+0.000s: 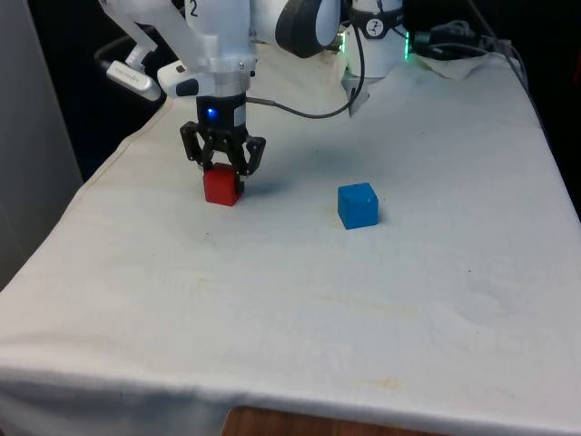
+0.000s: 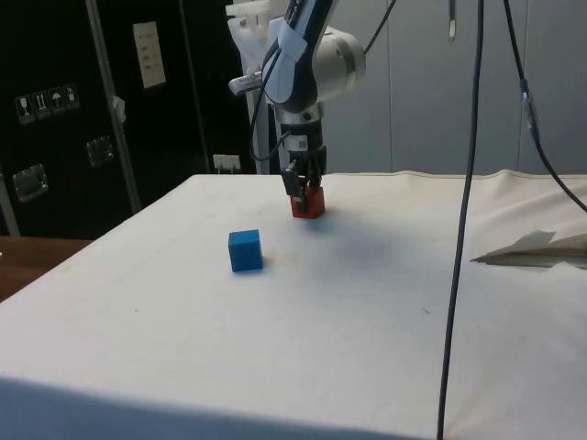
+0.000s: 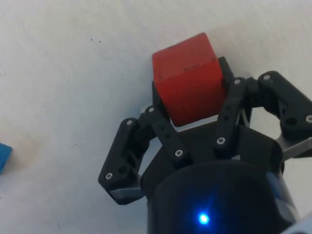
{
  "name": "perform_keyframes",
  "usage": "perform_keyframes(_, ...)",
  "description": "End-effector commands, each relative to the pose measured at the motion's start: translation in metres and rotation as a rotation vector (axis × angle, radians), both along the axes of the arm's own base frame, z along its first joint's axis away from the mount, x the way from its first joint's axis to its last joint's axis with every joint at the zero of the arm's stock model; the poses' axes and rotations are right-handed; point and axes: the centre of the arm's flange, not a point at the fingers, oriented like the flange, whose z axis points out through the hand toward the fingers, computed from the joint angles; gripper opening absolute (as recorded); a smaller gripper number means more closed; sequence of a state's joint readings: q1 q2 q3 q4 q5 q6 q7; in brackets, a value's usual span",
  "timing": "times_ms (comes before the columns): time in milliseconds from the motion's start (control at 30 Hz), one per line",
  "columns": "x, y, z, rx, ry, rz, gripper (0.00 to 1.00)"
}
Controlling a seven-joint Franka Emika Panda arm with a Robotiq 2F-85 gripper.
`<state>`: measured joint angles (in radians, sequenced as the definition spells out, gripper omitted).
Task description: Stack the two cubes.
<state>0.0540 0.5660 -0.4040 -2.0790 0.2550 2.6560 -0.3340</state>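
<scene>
Task progress: early; nothing is stacked yet. The two cubes sit apart on the bench, so the carry and the placing both remain.
Red cube [image 1: 221, 186]: resting on the white cloth toward the front view's left, directly under the arm. It appears to sit flat on the bench, not lifted, though contact underneath is hard to confirm.
Hand [image 1: 222, 168]: lowered over the red cube, pointing straight down. In the wrist view the fingers [image 3: 229, 109] press against opposite faces of the cube, so I judge the hand clamped on it, or very nearly so.
Blue cube [image 1: 358, 205]: free on the cloth toward the front view's right, well apart from the red cube, upright and untouched. An edge of it shows in the wrist view [image 3: 4, 156].
Remaining steps (judged): lift the red cube, carry it across to the blue cube, set it squarely on top, release.
Bench [image 1: 272, 300]: covered by a white cloth, slightly wrinkled; the stretch between the two cubes carries no other thing.
Cable [image 2: 468, 183]: a dark lead hangs in the side view's foreground, clear of both cubes.
Crumpled cloth or paper [image 2: 537, 246]: lies at the bench's edge, far from the work.
Obstructions: none seen on the path from red to blue.
Risk (judged): the blue cube is small and loose, so an off-centre placement could nudge it.
</scene>
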Motion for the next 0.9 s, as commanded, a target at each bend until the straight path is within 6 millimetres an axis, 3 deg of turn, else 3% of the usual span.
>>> perform_keyframes(0,0.002,0.003,0.002,0.001,-0.006,-0.003,0.01)
perform_keyframes(867,0.010,0.025,0.040,0.023,-0.045,-0.042,0.01)
